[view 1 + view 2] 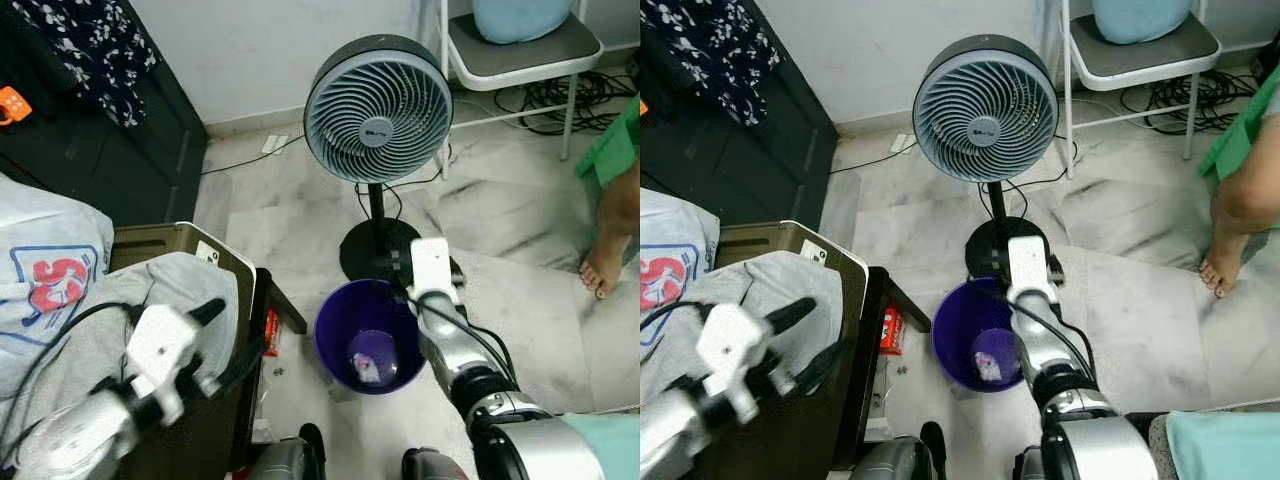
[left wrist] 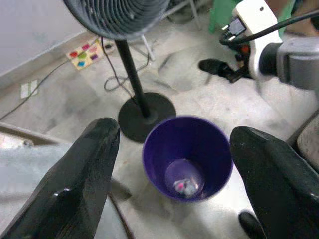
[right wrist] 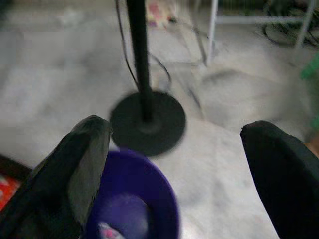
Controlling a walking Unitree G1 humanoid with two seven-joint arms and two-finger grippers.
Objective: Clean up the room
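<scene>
A purple bin (image 1: 335, 330) stands on the marble floor in front of the fan's base, with a small pink and white scrap of trash (image 1: 368, 368) at its bottom. My right gripper (image 3: 177, 132) hangs over the bin's far rim, open, nothing between its black fingers (image 3: 84, 149). My left gripper (image 1: 232, 338) is raised at the left beside the clothes pile, also open and empty; its wrist view looks down into the bin (image 2: 187, 158) between the two fingers (image 2: 92, 169).
A grey pedestal fan (image 1: 378, 108) stands just behind the bin, its round base (image 1: 365, 250) touching the rim. Grey clothes (image 1: 60, 290) lie over a box at left. A red packet (image 1: 271, 332), a chair (image 1: 520, 55), cables and a person's foot (image 1: 600, 272) are nearby.
</scene>
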